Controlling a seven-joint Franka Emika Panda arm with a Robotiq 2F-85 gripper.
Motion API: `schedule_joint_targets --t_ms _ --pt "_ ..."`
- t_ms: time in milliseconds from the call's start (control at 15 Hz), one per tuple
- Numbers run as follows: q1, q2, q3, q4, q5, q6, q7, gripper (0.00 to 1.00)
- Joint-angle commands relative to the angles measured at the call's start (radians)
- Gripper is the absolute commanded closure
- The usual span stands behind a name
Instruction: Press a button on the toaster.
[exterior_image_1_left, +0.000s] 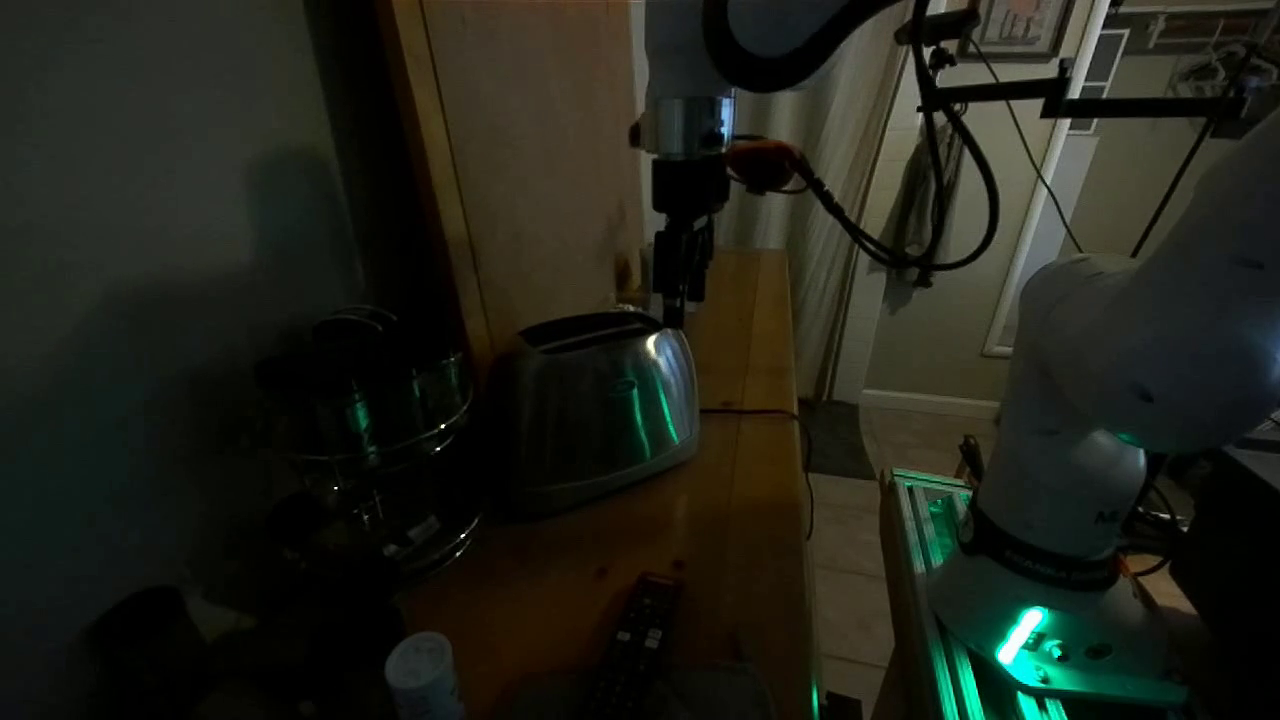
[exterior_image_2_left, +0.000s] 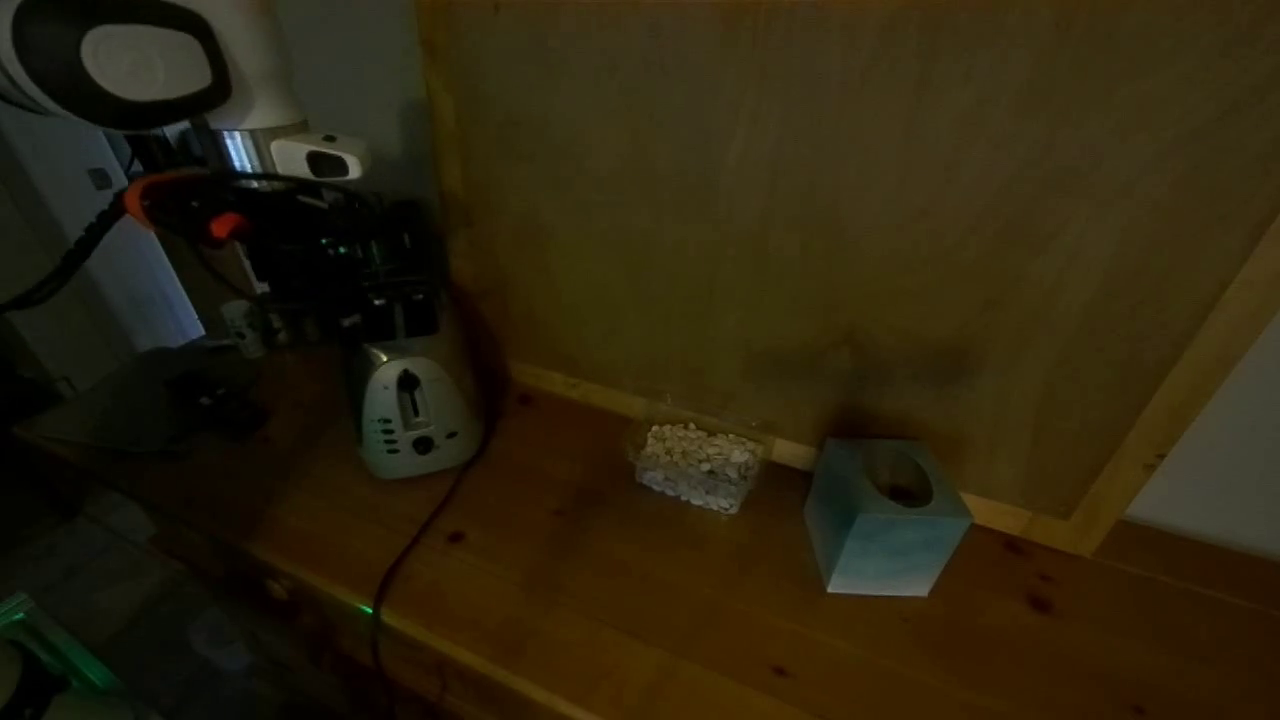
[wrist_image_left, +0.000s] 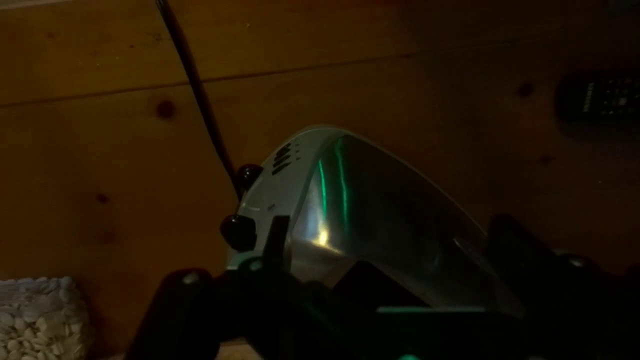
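Standing just below the gripper (wrist_image_left: 391, 222), whose empty jaws are spread wide, is the toaster (exterior_image_1_left: 605, 405).

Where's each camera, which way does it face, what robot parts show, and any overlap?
In an exterior view: camera sits past the remote, looking along the counter at the toaster; arm, base and gripper show.
In an exterior view: high, off the toaster's control end, angled down toward the wooden panel and blue box; arm's end and gripper show.
Wrist view: above the toaster, facing down; only the open gripper shows.
All share toaster and gripper; both exterior views, the arm.
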Motion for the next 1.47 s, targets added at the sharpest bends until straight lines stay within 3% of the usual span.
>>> schedule_joint_targets --t_ms 0,333,733,800,1200,1400 --pt "-0.012 -0.076 0.019 0.005 -0.044 -0.061 0.033 0.00" --pt "-0.054 -0.130 -0.037 0.013 0.024 -0.156 0.116 0.00" --pt "-0.088 -0.109 -0.119 0.012 0.137 -0.166 0.132 0.00" --pt "-0.091 -0.119 -0.097 0.004 0.098 -0.154 0.117 0.00" --pt "-0.095 -0.116 -0.110 0.003 0.122 -0.154 0.116 0.00" --pt "-0.105 -0.090 -0.164 0.027 0.197 -0.182 0.121 0.00"
